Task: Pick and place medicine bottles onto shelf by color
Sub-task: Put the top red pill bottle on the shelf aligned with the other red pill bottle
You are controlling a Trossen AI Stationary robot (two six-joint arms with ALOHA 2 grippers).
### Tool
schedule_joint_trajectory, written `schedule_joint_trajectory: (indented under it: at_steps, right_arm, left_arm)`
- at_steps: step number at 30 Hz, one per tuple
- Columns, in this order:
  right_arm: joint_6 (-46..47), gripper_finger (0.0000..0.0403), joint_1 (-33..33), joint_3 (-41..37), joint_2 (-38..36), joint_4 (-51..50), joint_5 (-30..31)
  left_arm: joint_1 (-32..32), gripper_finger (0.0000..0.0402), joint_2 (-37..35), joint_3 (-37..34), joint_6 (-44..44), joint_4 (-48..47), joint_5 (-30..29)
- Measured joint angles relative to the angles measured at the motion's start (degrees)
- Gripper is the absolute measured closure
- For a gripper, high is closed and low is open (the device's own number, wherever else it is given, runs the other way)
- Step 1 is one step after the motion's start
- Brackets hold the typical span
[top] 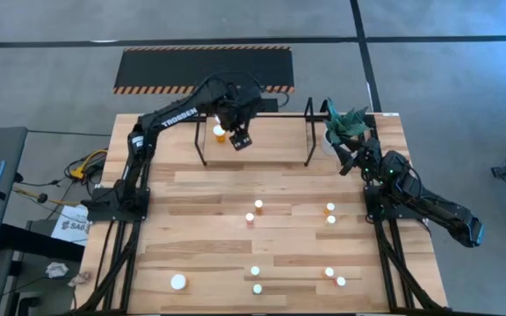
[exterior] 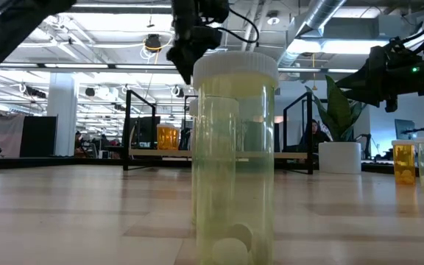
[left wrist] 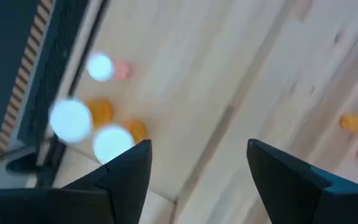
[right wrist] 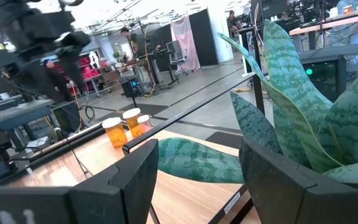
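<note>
TABLE. Light wood, bearing everything below.

SHELF. Black bar rack at the far edge, between the two arms. Three bottles grouped at its left end in the left wrist view: two orange, one pinkish. Rest of the shelf floor bare.

LEFT ARM. Reaching from the left edge over the shelf's left end.

RIGHT ARM. Waiting at the right edge near the plant.

LEFT GRIPPER. Hanging above the shelf, just beside the orange group. Fingers spread, nothing between them; bare wood visible in the gap.

RIGHT GRIPPER. Near the plant pot, fingers spread wide and empty, leaves filling its own view.

LOOSE BOTTLES. White-capped, scattered over the near half of the table, well apart from the shelf: a pair near the middle, a pair to the right, a larger cap at front left, two at front centre, two at front right. One pale bottle right against the low camera.

STEP IN HAND. Judged: placing step at or just past release, an orange bottle added to the orange group.

NEXT MOVE. Judged: lift clear of the shelf bars without knocking the caps, travel to a loose bottle, descend over it upright, close on the body, match colour to shelf group.
</note>
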Motion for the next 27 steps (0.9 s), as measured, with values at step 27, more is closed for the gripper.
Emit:
schedule_joint_trajectory:
  at_steps: [27]
  right_arm:
    - [0.0, 0.0154, 0.0, 0.0, 0.1, -0.1, 0.0]
  left_arm:
    - [-34.6, 0.0152, -18.8, -55.4, -49.6, 46.7, -3.0]
